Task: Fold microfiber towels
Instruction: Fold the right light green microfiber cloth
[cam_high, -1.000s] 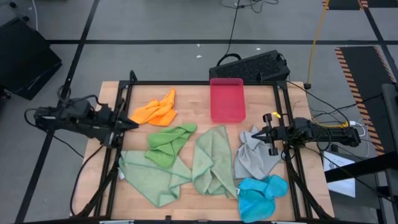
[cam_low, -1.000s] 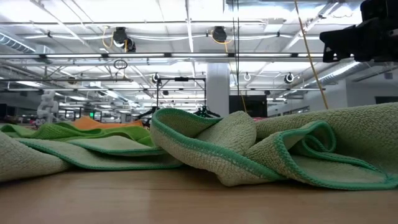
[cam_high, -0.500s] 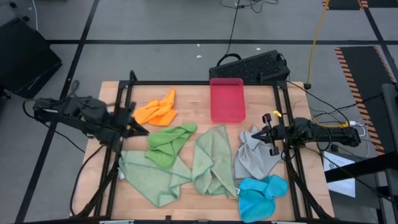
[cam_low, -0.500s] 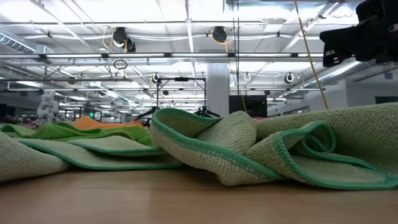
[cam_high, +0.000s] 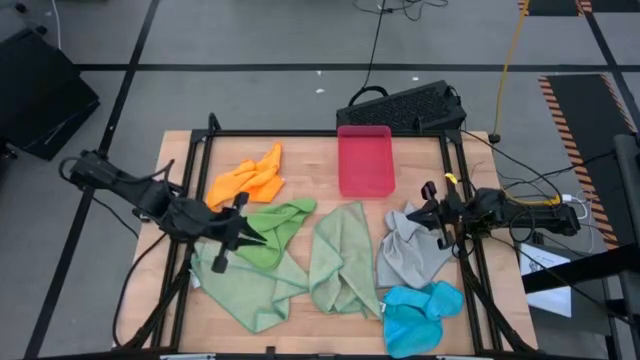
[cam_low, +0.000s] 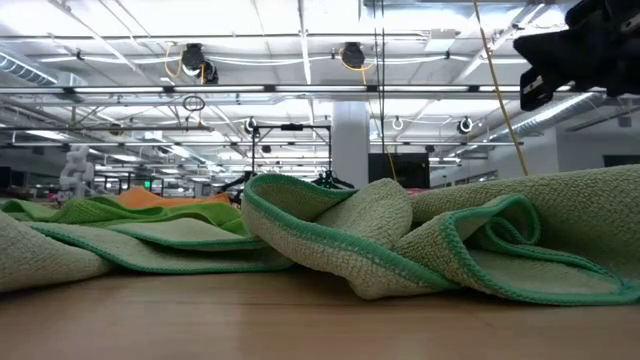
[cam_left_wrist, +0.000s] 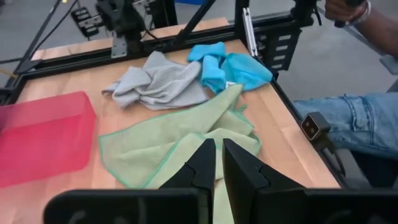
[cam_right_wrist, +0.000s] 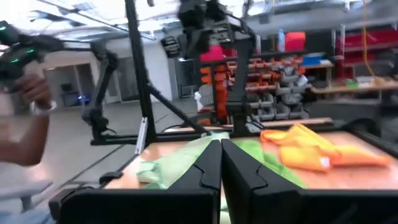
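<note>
Several microfiber towels lie crumpled on the wooden table: orange (cam_high: 250, 178), bright green (cam_high: 285, 215), two pale sage green (cam_high: 245, 285) (cam_high: 342, 262), grey (cam_high: 410, 252) and bright blue (cam_high: 420, 312). My left gripper (cam_high: 262, 238) hangs shut over the bright green towel, slanting down, touching nothing. In the left wrist view its fingers (cam_left_wrist: 217, 165) point across a sage towel (cam_left_wrist: 186, 140) toward the grey (cam_left_wrist: 158, 84) and blue (cam_left_wrist: 230, 62) ones. My right gripper (cam_high: 410, 215) waits shut at the table's right edge, above the grey towel's edge; its fingertips (cam_right_wrist: 219, 155) meet.
A pink-red tray (cam_high: 365, 160) stands at the far middle, and a black keyboard (cam_high: 405, 105) lies behind it. A black frame (cam_high: 300, 133) runs around the table. A person's leg (cam_left_wrist: 354, 121) is beside the table's near right corner. A hand (cam_right_wrist: 31, 93) shows beyond the table.
My left gripper has swung from the table's left edge toward the right and the near edge, tipping down, and now stands over the bright green towel. My right gripper has rolled a little in place. No towel has moved.
</note>
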